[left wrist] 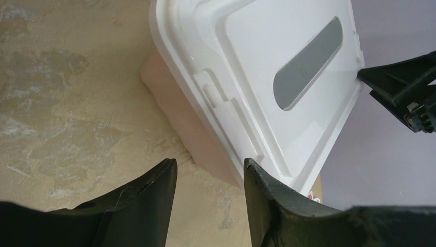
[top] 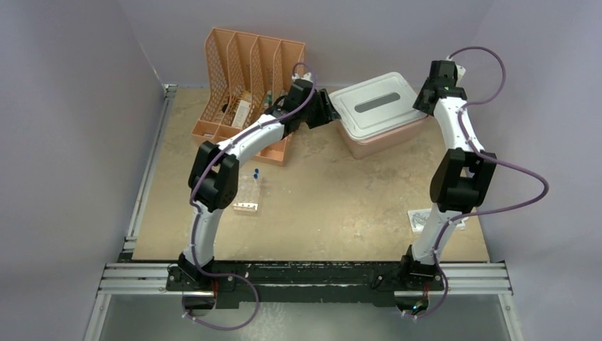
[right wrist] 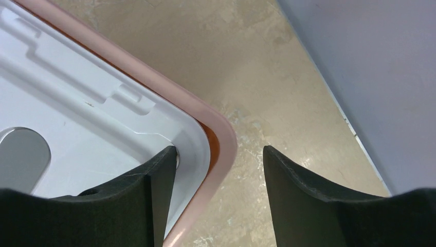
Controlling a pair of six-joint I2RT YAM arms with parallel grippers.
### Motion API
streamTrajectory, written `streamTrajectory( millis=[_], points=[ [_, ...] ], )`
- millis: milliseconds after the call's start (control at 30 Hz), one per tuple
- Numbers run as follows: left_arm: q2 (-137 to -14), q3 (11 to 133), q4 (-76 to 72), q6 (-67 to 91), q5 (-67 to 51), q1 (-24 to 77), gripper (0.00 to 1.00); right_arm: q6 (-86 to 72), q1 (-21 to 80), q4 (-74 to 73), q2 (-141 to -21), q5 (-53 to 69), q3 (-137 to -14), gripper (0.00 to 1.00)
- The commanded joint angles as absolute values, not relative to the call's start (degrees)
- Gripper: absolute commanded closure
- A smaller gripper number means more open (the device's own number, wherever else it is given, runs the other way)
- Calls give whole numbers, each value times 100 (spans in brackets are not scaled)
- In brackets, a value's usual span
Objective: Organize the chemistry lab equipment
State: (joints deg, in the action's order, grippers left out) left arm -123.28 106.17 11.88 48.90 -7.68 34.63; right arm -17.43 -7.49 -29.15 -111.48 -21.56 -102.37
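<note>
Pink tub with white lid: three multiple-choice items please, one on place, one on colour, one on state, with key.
1. In the top view, the pink tub stands where relative to the peach file organizer? A) to its right B) to its left C) inside it
2. The oval inset in the white lid is: A) blue B) grey C) red
3. The right gripper is: A) shut on a tube B) open, straddling the tub's corner rim C) parked away from the tub
Key: 1 A, the organizer is on its left; 2 B, grey against white; 3 B, one finger over the lid, one outside the rim.
</note>
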Motion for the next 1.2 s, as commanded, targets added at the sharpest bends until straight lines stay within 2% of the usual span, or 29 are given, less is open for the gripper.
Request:
streamTrajectory(
  millis=[0, 367, 533, 800, 967, 1167],
  points=[
    [-12426, 11016, 1138, 4783, -818, 3437, 51, -1811, -801, -3003, -10710, -2448, -10223, 36],
    [-12688, 11162, 1166, 4621, -1272, 3445, 51, -1760, -808, -3135, -10720, -2192, -10176, 36],
    [-12696, 11169, 1163, 4574, -1388, 3445, 50, -1714, -808, -3059, -10772, -1928, -10170, 30],
    [-12472, 11271, 1305, 4070, -1278, 3445, 50, -1737, -804, -2963, -10829, -1876, -10204, 28],
    [-12190, 11072, 932, 3956, -1368, 3445, 49, -1814, -817, -3017, -10965, -1991, -10166, 29],
    [-12125, 10901, 494, 4110, -1574, 3441, 44, -1758, -813, -3175, -10935, -2439, -10155, 39]
  ],
)
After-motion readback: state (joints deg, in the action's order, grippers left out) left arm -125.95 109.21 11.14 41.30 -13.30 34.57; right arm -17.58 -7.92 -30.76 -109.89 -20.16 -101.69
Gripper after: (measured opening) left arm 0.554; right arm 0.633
